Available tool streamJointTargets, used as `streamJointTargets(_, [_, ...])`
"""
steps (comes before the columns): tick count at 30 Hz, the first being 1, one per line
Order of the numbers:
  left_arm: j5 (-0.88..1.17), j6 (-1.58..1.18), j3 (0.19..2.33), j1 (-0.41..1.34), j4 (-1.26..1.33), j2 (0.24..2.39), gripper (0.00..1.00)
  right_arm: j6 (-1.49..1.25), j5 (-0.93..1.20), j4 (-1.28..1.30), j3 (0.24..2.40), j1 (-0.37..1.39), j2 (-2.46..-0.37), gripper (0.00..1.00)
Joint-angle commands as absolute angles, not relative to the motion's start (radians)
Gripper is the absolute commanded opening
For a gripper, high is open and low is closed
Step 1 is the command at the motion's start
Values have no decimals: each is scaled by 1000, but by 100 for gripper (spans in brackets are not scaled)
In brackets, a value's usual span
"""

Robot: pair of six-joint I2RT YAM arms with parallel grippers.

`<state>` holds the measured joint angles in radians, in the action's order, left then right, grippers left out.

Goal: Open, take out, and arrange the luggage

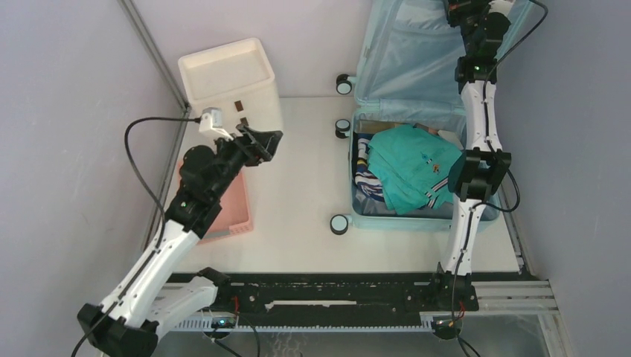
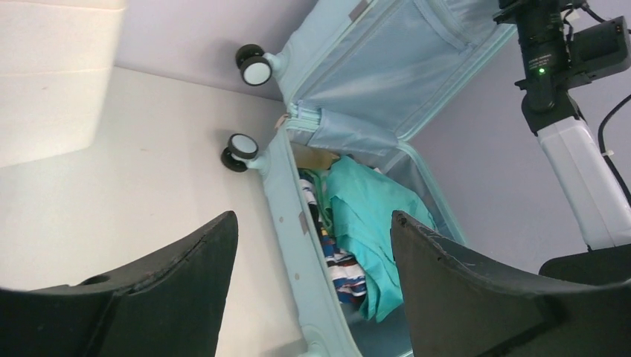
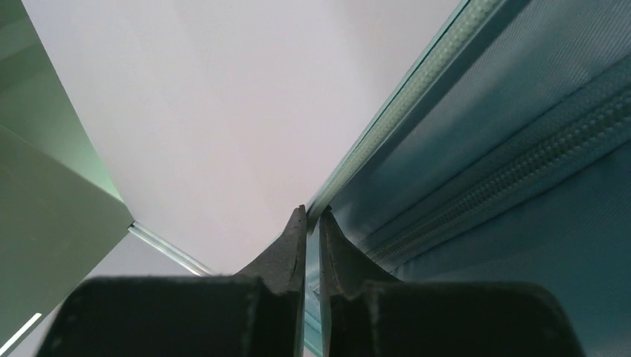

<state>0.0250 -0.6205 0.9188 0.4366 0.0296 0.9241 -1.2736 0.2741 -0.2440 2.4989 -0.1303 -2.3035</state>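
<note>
Open luggage (image 1: 387, 221) at the table's (image 1: 298, 186) right, lid (image 1: 405, 52) raised.
The right tool (image 3: 312, 212) pinches the lid's rim; the left tool (image 2: 312, 219) gapes open, well apart.

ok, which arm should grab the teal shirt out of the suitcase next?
Left, probably: left fingers are open, empty and facing the shirt; right fingers pinch the raised lid at its rim.

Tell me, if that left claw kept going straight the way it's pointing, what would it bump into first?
Most likely the near side wall of the open luggage, framed between the fingers of the open left gripper, after passing over bare table. Depth is hard to judge.
</note>
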Motion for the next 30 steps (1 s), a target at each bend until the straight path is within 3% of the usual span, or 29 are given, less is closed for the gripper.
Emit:
streamJointTargets(1, [-70, -587, 865, 440, -101, 823, 79, -1181, 194, -239, 2554, -165, -2365, 17])
streamJointTargets(7, [-122, -609, 808, 442, -175, 713, 80, -1161, 205, -263, 2556, -176, -2385, 39])
streamJointTargets(11, [-143, -589, 807, 442, -238, 681, 80, -1157, 289, -330, 2486, -192, -2336, 46])
streamJointTargets(18, [-286, -580, 808, 442, -458, 691, 83, -1131, 727, -817, 2074, -273, -2099, 55])
streamJointTargets(22, [-390, -594, 750, 437, -498, 722, 98, -1089, 981, -924, 1749, -308, -1880, 63])
streamJointTargets(25, [-432, -597, 731, 412, -501, 796, 100, -916, 1129, -811, 1531, -319, -1701, 65])
streamJointTargets(27, [-421, -585, 731, 382, -484, 865, 100, -666, 1207, -602, 1426, -321, -1573, 66])
streamJointTargets(30, [-348, -570, 744, 322, -444, 986, 100, -85, 1249, 113, 1394, -316, -1420, 72])
